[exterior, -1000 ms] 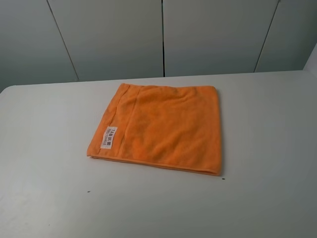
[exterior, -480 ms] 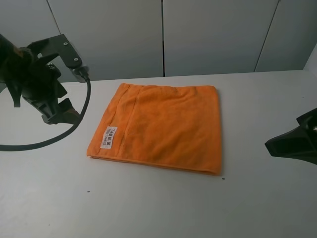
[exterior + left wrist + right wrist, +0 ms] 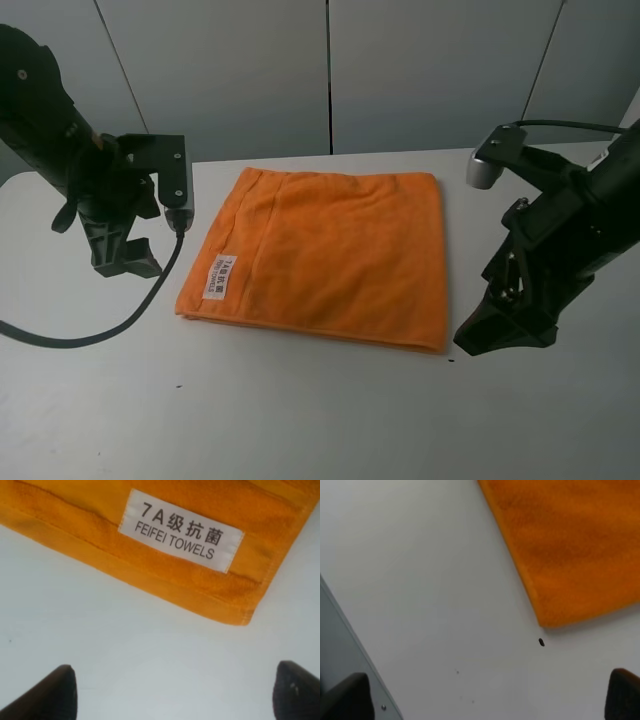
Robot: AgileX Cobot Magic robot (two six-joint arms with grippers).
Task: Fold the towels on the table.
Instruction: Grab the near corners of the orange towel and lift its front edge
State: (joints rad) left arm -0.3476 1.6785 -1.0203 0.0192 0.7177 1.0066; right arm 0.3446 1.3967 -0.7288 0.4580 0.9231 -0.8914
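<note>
The orange towel (image 3: 325, 250) lies flat in the middle of the white table (image 3: 300, 420), with its white label (image 3: 220, 277) near its front left corner. My left gripper (image 3: 126, 262) hovers just left of that corner, open and empty. The left wrist view shows the label (image 3: 182, 530), the towel's corner (image 3: 240, 612) and both fingertips (image 3: 50, 695) spread wide over bare table. My right gripper (image 3: 503, 333) hovers just right of the towel's front right corner, open and empty. The right wrist view shows that corner (image 3: 570, 555) beyond its wide-apart gripper (image 3: 485, 697).
Grey cabinet panels (image 3: 330, 70) stand behind the table's far edge. A black cable (image 3: 90, 335) loops from the left arm over the table. A tiny dark speck (image 3: 541, 642) lies by the towel's front right corner.
Both arms have come into view from the sides and moved in towards the towel's front corners. The towel has not moved.
</note>
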